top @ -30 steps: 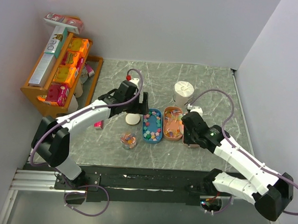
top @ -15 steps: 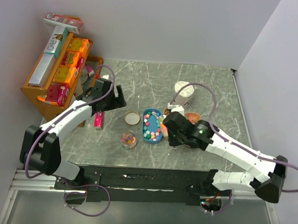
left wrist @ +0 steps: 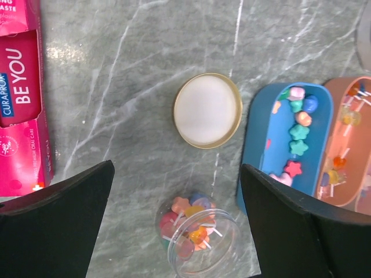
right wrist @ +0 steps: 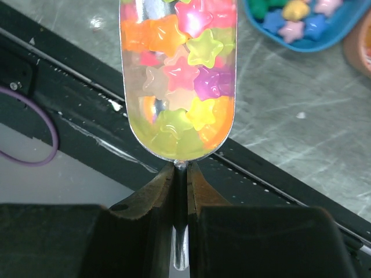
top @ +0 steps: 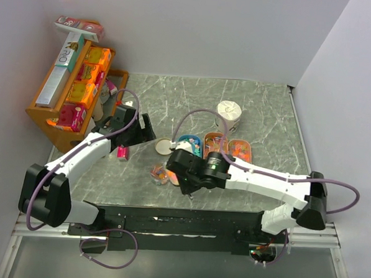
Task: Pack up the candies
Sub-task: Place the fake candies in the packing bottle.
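Note:
My right gripper (right wrist: 181, 174) is shut on the thin handle of a metal scoop (right wrist: 145, 124) heaped with star-shaped candies (right wrist: 181, 72) in pink, green, yellow and orange. In the top view the right gripper (top: 182, 175) holds it just right of a small clear jar (top: 159, 173). The jar (left wrist: 197, 231) holds a few coloured sweets and stands open, its gold-rimmed lid (left wrist: 207, 110) lying flat behind it. More candies (left wrist: 298, 130) lie in a blue tray (left wrist: 255, 174). My left gripper (left wrist: 177, 174) is open and empty left of the jar and lid in the top view (top: 139, 131).
Two orange trays (top: 215, 142) (top: 240, 148) sit right of the blue tray (top: 188, 141), a white cup (top: 229, 113) behind them. A flat pink packet (left wrist: 20, 116) lies left. A wooden shelf (top: 34, 113) of orange boxes stands far left. The black front rail (right wrist: 69, 104) is in front of the scoop.
My right arm swung left from the trays to beside the jar, carrying the loaded scoop. My left arm pulled back left from the trays and now hovers near the lid.

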